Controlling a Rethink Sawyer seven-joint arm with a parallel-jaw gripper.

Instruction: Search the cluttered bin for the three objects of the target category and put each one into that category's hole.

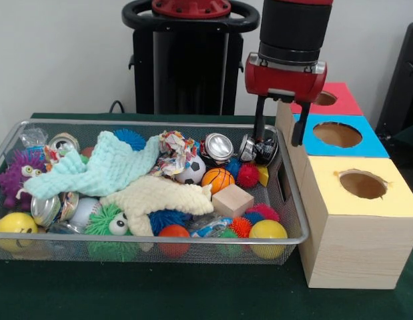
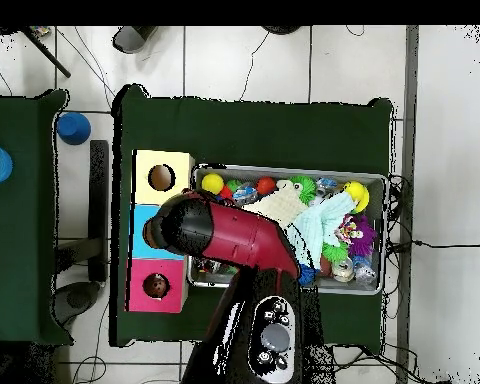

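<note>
My gripper point(image 1: 278, 140) hangs open over the right end of the wire bin point(image 1: 294, 200), beside the wooden boxes, with nothing between its fingers. Its left finger point(image 1: 259, 120) stands just above a crushed silver can point(image 1: 259, 150). Another can point(image 1: 218, 148) lies to the left of that one, and two more point(image 1: 63, 142) point(image 1: 46, 209) at the bin's left end. Three boxes have holes: red point(image 1: 324, 98), blue point(image 1: 337, 134), yellow point(image 1: 362, 184). In the overhead view the arm point(image 2: 224, 235) covers the blue box and the gripper; the yellow hole point(image 2: 161, 177) and red hole point(image 2: 156, 286) show.
The bin holds a mint cloth point(image 1: 103, 170), a cream cloth point(image 1: 153, 195), a wooden cube point(image 1: 232, 200), a small basketball point(image 1: 217, 179), a soccer ball point(image 1: 191, 172), yellow balls point(image 1: 267, 235) point(image 1: 16, 227) and several spiky balls. The boxes stand tight against the bin's right side.
</note>
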